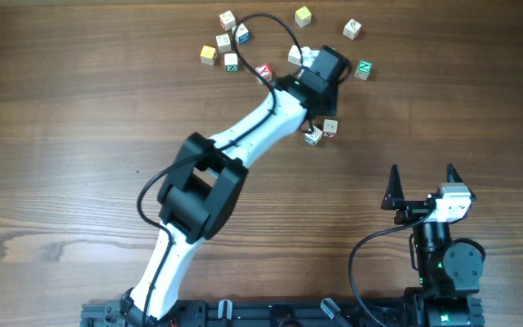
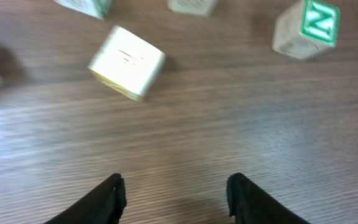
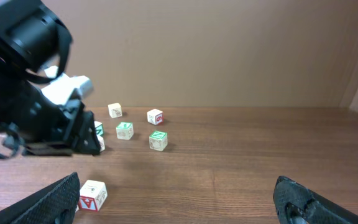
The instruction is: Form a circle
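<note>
**Overhead view:** The left arm (image 1: 243, 136), white with black joints, stretches diagonally from the near edge toward the far side of a brown wood-grain table (image 1: 80, 136). The left gripper (image 1: 327, 62) sits among loose letter cubes (image 1: 363, 69). The circle (image 1: 224, 41), a tight cluster of small cubes, lies to that gripper's left near the far side, apart from it. The right gripper (image 1: 422, 186) is close to its own base, its fingers spread wide and empty.

**Left wrist view:** Two dark fingertips (image 2: 107, 199) stand parted over bare wood with nothing between them. A pale cube (image 2: 127, 62) and a green N cube (image 2: 306, 28) lie ahead, slightly blurred.

**Right wrist view:** The wide-spread fingers frame the table. The left arm is at the left, a red A cube (image 3: 92, 194) lies close by, and a few cubes sit farther off. A plain tan wall (image 3: 229, 50) stands behind.
</note>
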Tool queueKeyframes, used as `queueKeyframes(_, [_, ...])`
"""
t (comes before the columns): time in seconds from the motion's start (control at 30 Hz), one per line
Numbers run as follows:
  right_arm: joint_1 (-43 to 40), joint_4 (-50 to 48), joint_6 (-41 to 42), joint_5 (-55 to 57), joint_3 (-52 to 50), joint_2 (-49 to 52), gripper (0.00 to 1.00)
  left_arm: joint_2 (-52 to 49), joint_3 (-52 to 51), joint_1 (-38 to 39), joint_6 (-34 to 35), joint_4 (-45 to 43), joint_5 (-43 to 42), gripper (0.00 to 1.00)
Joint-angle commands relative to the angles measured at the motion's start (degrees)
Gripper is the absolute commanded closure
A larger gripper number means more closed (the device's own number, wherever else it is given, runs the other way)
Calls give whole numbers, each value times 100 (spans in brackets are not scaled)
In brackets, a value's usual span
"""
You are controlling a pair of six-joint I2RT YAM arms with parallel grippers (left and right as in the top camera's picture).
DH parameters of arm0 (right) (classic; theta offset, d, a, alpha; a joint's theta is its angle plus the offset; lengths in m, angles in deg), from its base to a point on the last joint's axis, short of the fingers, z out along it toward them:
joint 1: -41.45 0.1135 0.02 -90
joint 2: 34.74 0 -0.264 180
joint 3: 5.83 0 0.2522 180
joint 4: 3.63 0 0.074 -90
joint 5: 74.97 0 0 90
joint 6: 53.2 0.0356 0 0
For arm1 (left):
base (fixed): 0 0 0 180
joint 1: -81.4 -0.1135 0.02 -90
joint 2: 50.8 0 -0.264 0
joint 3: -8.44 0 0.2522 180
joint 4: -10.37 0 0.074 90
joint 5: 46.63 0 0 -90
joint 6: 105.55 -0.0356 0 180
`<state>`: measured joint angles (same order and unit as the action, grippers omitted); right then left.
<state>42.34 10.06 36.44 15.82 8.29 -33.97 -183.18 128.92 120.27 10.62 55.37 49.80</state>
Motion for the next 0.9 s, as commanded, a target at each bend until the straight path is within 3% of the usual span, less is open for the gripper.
queueKeyframes(0.0, [22, -26, -98, -90, -7, -50, 0, 721, 133, -199, -634, 243, 116, 41])
queueKeyframes(0.13, [22, -24, -98, -90, -7, -50, 0, 1163, 133, -378, -675, 654, 382, 32])
queueKeyframes(0.4, [22, -24, -101, -90, -7, -50, 0, 1993, 133, -815, -931, 1281, 415, 26])
queueKeyframes(0.53, [22, -26, -98, -90, -7, -50, 0, 2247, 133, -1064, -929, 1458, 415, 0])
queueKeyframes(0.87, [22, -26, -98, -90, -7, -50, 0, 2277, 129, -1300, -929, 1534, 415, 0])
